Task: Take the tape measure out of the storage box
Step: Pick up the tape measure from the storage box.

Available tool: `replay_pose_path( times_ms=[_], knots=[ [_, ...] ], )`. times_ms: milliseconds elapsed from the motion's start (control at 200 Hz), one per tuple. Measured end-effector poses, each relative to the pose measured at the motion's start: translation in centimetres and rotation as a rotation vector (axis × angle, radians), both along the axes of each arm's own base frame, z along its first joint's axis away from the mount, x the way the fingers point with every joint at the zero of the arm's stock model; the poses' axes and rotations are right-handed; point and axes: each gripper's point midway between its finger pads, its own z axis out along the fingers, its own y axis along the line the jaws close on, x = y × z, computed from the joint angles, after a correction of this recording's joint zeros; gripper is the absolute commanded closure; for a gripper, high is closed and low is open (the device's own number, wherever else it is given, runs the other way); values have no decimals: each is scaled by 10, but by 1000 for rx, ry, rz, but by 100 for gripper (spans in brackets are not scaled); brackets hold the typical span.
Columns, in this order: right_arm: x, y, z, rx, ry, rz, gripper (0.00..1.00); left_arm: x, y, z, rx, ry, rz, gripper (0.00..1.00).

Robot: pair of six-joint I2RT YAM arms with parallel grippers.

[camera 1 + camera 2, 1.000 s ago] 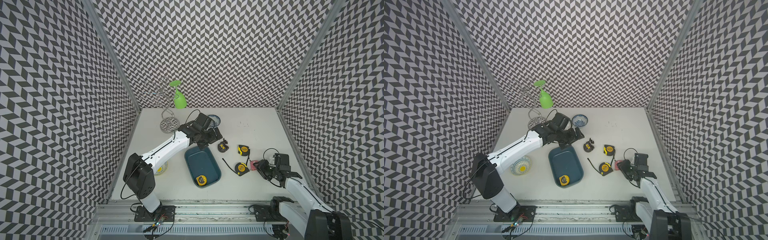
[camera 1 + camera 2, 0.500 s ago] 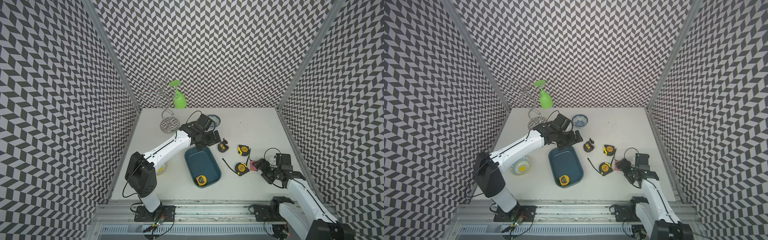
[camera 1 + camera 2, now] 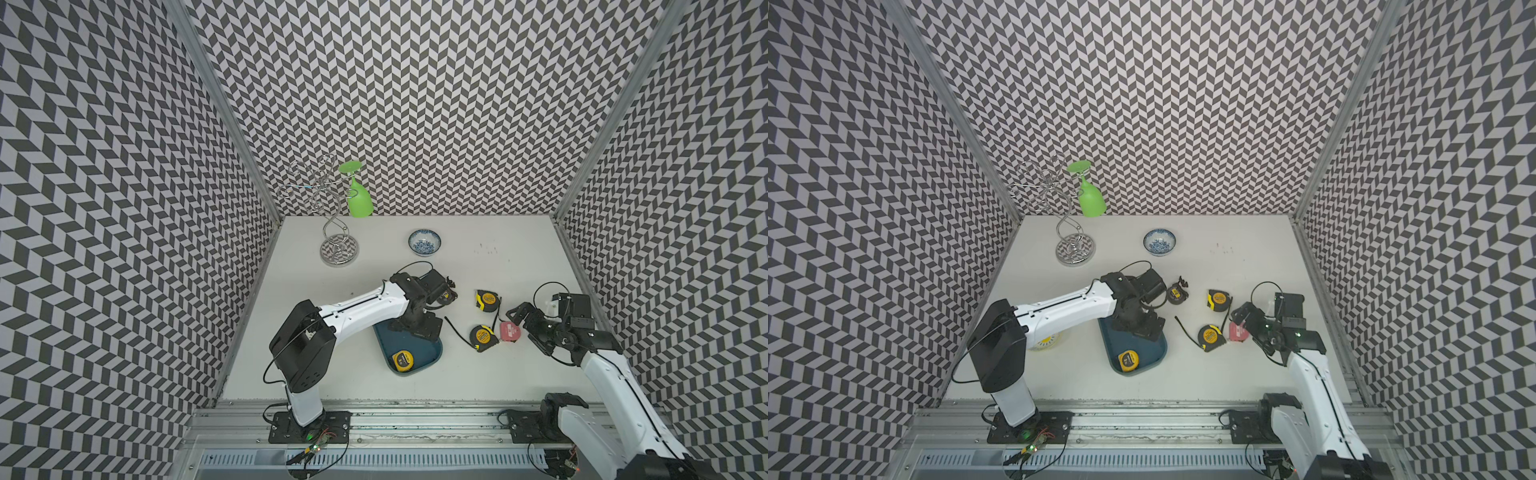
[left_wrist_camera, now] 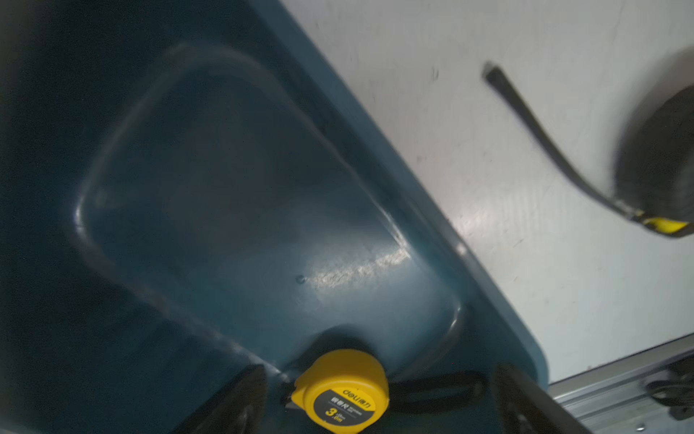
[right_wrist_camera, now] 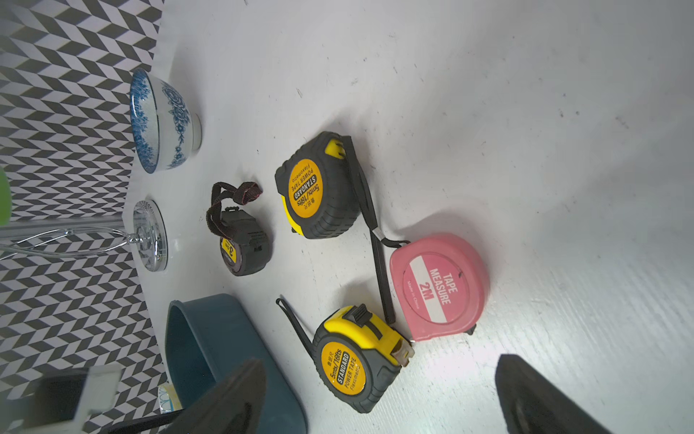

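Observation:
The storage box (image 3: pixel 428 353) (image 3: pixel 1152 352) is a dark teal tray near the table's front middle. One yellow tape measure (image 3: pixel 402 360) (image 3: pixel 1128 360) lies in its near corner. My left gripper (image 3: pixel 419 328) (image 3: pixel 1142 326) hangs open over the far half of the box. In the left wrist view the tape measure (image 4: pixel 340 390) sits on the box floor (image 4: pixel 225 188) between my spread fingers (image 4: pixel 240 402). My right gripper (image 3: pixel 519 318) (image 5: pixel 375 394) stands open and empty just right of a pink tape measure (image 3: pixel 509 331) (image 5: pixel 437 287) on the table.
Right of the box lie two yellow-and-black tape measures (image 3: pixel 487 300) (image 3: pixel 482 337) and a small black one (image 3: pixel 1176 293). A blue-and-white bowl (image 3: pixel 424 242) and a wire rack (image 3: pixel 338 249) with a hanging green glass (image 3: pixel 358 201) stand at the back. Patterned walls close in three sides.
My right gripper has opened and let go of the pink tape measure, which now lies on the table. My left gripper has swung from the box's far end to over the box.

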Motion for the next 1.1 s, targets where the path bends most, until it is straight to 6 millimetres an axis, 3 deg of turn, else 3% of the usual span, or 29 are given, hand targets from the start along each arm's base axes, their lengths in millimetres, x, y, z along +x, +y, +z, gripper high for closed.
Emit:
replay_pose_path(
  times_ms=[300, 696, 1101],
  knots=[
    [-7, 2, 4, 0, 19, 16, 0, -11, 23, 18, -15, -90, -184, 2],
    [-8, 6, 14, 10, 15, 32, 1, -30, 20, 1, 3, -83, -382, 1],
    [-9, 8, 18, 9, 17, 40, 0, -37, 19, -23, 41, -2, -397, 2]
  ],
)
